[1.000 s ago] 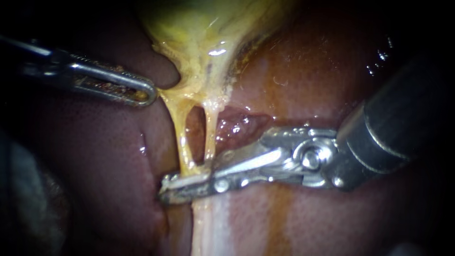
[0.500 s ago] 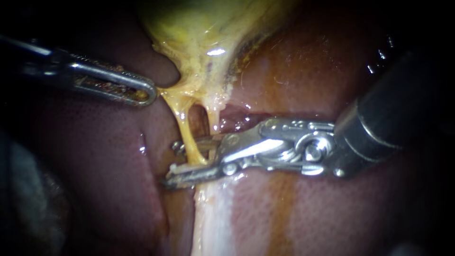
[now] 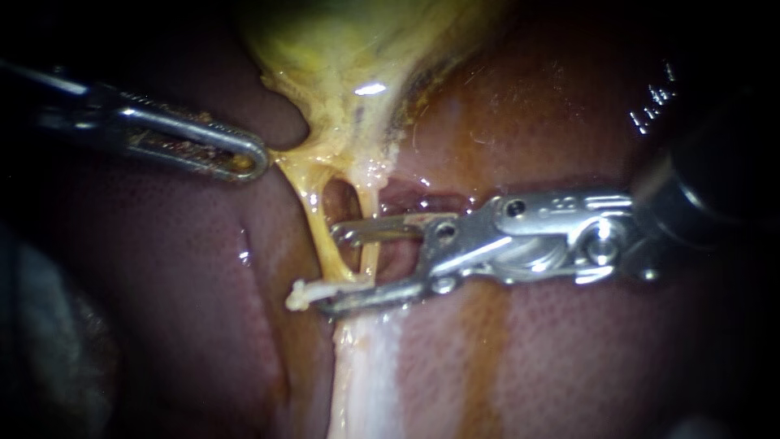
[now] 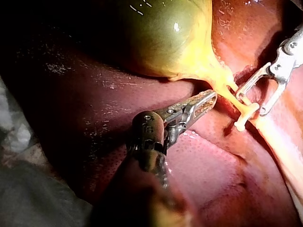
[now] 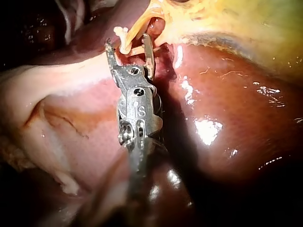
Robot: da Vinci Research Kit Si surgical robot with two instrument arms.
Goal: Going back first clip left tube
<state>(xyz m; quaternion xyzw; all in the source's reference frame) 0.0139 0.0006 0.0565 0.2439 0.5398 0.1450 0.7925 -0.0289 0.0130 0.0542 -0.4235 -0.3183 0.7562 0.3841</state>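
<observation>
Heads up on the risky bit: the left tube [image 3: 313, 219] and the right tube [image 3: 370, 262] are both being straddled by the right instrument [image 3: 331, 271]. Its end effector is standing wide open, with nothing being gripped. If it's getting pulled back at an angle, a jaw is probably going to be hooked on a tube. The clip [image 3: 302, 296] could be getting tugged loose too, since the lower jaw is lying right against it.

Meanwhile the gallbladder [image 3: 341, 57] is being held at its neck by the left instrument [image 3: 253, 158], end effector closed on the yellow tissue, so the tubes are being stretched taut. Any extra pull there and something thin is likely getting torn.

The clip itself is looking pale and whitish. It's being carried across the bottom end of the left tube, right over the liver [image 3: 569, 349], with one end poking out past the tube.
</observation>
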